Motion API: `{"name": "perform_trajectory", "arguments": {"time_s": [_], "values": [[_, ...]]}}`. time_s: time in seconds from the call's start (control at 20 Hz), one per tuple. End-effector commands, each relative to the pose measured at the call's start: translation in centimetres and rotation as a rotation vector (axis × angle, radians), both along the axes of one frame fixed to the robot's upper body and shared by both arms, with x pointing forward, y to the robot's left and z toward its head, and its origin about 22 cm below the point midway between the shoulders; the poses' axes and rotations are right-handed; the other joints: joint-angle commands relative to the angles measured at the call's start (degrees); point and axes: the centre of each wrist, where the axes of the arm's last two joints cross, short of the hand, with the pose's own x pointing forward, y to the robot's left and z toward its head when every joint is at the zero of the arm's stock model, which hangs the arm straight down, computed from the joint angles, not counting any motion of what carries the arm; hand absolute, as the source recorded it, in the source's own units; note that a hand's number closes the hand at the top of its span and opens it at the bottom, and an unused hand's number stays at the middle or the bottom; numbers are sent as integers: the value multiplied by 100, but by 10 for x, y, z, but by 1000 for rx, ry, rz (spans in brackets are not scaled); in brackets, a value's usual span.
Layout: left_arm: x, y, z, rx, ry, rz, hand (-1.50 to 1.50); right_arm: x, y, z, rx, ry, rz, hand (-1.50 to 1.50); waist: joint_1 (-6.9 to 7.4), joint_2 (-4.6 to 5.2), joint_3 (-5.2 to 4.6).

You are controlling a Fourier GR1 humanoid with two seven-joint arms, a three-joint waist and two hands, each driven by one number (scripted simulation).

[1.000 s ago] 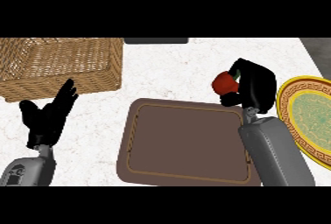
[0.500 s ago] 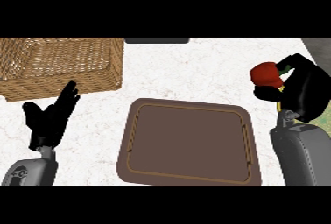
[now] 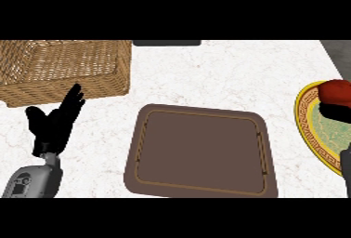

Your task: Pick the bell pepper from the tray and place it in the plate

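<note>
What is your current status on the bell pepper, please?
Left hand open, resting beside the basket. Right hand at the right edge, grip unclear. Bell pepper over the plate. Tray bare.

text: none legible | labels: none; numbers: none

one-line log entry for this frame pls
phase: place | bell pepper: in right hand, over plate | tray: nothing on it | left hand: open, resting by basket

Tray (image 3: 201,151) centre; basket (image 3: 65,65) behind-left; plate (image 3: 322,125) right edge, bell pepper (image 3: 337,91) over it
</note>
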Motion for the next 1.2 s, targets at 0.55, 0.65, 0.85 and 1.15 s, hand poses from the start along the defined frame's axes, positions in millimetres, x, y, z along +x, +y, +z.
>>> {"name": "perform_trajectory", "arguments": {"time_s": [0.55, 0.65, 0.85, 1.15], "values": [[5, 1, -3, -12, 16, -4, 0, -12, -117, -52, 276, 213, 61, -150, 52, 19, 4], [-15, -12, -1, -14, -14, 6, 0, -25, -122, -55, 245, 239, 143, -150, 61, -6, 3], [7, -9, 0, -6, -4, 0, 0, -21, -124, -49, 123, 79, 164, -150, 25, 5, 1], [2, 9, -1, 8, 6, -1, 0, -17, -110, -10, 156, -270, 393, -150, -48, -30, 1]]}}
